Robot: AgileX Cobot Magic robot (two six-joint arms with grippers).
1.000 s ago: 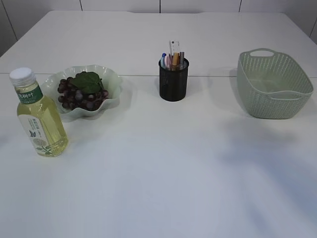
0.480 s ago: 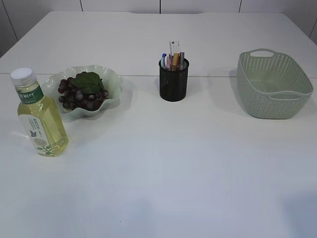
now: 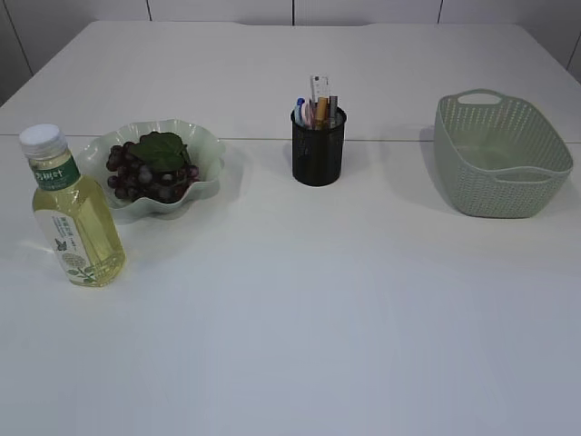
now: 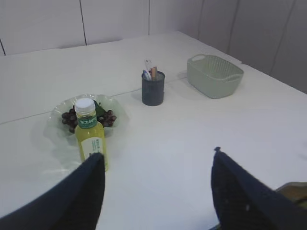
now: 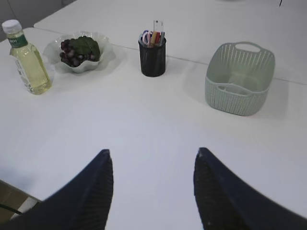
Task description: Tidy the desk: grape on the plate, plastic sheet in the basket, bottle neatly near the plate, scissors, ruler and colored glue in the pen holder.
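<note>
A bunch of dark grapes (image 3: 150, 173) with a green leaf lies on the pale green wavy plate (image 3: 207, 150). A bottle (image 3: 74, 218) of yellow drink with a white cap stands upright just front-left of the plate. The black mesh pen holder (image 3: 319, 150) holds a ruler, scissors and colored glue sticks. The green basket (image 3: 501, 154) stands at the right; a clear sheet seems to lie inside it. My left gripper (image 4: 156, 155) and right gripper (image 5: 152, 154) are both open, empty and held high above the table. Neither shows in the exterior view.
The white table (image 3: 318, 300) has a seam running across behind the plate and holder. The table's front edge shows at the lower right of the left wrist view (image 4: 292, 189) and the lower left of the right wrist view (image 5: 14, 191).
Faint shadows on the front of the table have faded away. The objects have not moved.
</note>
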